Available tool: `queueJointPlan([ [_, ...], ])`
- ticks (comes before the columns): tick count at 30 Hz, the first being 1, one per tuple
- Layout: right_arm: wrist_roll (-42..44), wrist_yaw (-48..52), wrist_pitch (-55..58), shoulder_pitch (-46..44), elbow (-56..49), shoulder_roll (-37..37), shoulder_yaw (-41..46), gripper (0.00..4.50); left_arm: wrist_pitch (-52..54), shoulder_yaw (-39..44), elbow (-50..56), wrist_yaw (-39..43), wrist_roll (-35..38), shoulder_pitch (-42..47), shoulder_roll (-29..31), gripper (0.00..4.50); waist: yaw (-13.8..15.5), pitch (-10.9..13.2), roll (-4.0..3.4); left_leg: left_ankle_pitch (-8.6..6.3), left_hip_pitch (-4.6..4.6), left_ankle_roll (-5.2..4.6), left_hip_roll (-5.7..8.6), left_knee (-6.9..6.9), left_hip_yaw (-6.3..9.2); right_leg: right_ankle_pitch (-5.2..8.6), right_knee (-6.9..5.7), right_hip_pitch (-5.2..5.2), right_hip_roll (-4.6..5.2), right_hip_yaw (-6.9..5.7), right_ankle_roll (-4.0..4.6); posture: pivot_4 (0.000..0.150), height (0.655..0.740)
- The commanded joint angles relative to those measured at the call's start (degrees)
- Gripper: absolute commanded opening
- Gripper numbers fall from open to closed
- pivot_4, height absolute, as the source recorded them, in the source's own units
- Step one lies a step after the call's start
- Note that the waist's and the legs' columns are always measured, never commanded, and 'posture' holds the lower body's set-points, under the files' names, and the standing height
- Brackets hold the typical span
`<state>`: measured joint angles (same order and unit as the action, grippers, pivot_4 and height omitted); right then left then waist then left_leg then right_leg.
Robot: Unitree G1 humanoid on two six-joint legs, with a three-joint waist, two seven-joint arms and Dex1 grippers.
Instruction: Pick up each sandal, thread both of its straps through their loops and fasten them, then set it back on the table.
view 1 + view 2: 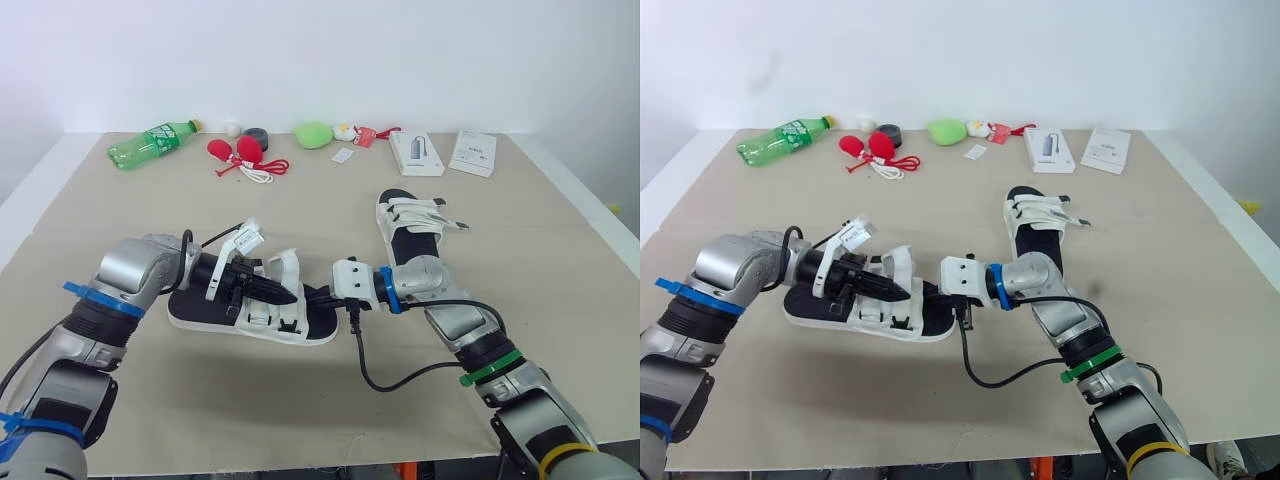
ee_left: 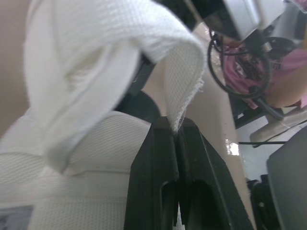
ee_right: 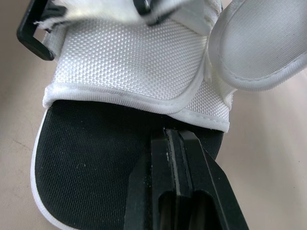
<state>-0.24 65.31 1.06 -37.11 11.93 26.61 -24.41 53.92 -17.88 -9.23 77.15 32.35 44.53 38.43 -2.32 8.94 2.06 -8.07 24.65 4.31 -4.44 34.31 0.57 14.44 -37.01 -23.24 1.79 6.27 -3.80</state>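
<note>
Pinching a white strap (image 2: 184, 72), my left gripper (image 2: 175, 128) is clamped on it; near sandal (image 1: 290, 332) lies lower centre-left on the table (image 1: 560, 290); my right gripper (image 3: 176, 136), fingers together, sits at its black footbed (image 3: 96, 158); second sandal (image 1: 412, 240) right of centre.

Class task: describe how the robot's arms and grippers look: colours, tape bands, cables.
Both arms are silver-grey metal. The left gripper and right gripper have black fingers. The left arm wears blue tape bands; the right arm has blue, green and yellow bands, plus a looping black cable.
</note>
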Motion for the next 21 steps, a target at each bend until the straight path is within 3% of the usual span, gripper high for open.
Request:
queueJointPlan([
  [1, -4.0, 0.3, 2.9, 2.4, 4.0, 1.9, -2.3, 0.00, -1.7, -1.3, -1.1, 1.5, -2.3, 0.5, -0.2, 0.08, 0.0, 0.0, 0.00, 0.00, 0.00, 0.00, 0.00, 0.00, 0.00, 0.00, 0.00, 0.00, 0.00, 0.00, 0.00, 0.150, 0.7400],
  [21, -3.9, 0.1, 3.2, 2.5, 3.9, 1.8, -2.3, 0.00, -6.2, -1.5, 7.5, 4.9, -3.9, -3.5, 0.5, 0.08, -0.1, 0.0, 0.00, 0.00, 0.01, -0.01, 0.00, 0.00, 0.00, 0.00, 0.00, 0.02, 0.00, 0.02, 0.00, 0.150, 0.7400],
])
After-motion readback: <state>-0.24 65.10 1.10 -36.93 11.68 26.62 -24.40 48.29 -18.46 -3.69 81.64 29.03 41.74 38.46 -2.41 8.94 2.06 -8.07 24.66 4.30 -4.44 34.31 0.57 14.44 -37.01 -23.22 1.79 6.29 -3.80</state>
